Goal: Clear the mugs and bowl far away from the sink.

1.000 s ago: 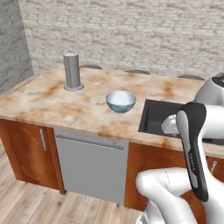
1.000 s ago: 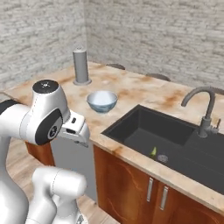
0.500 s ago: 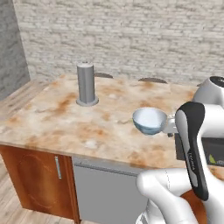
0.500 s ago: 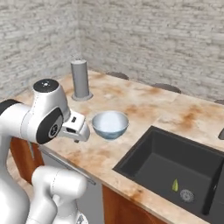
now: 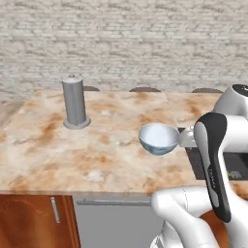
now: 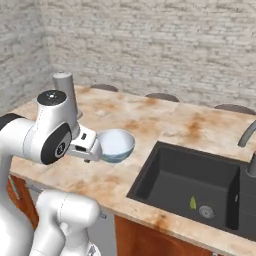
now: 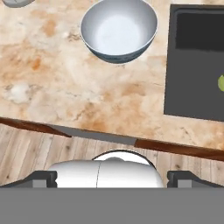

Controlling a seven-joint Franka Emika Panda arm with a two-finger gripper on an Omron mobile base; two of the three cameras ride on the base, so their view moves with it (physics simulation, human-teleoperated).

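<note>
Broadly, the marble counter (image 5: 97, 160) runs left to right, with the black sink (image 6: 200, 195) sunk into its right end. Inside the basin, the right base view shows a small green scrap (image 6: 193, 202) near the drain. A grey cylindrical canister (image 5: 75, 102) stands on the far left of the counter. The pale blue bowl (image 7: 119, 29) sits upright on the counter just left of the sink, ahead of the gripper (image 7: 112, 178), well apart from its fingertips (image 7: 43, 178). Those stand spread fully wide, holding nothing.
</note>
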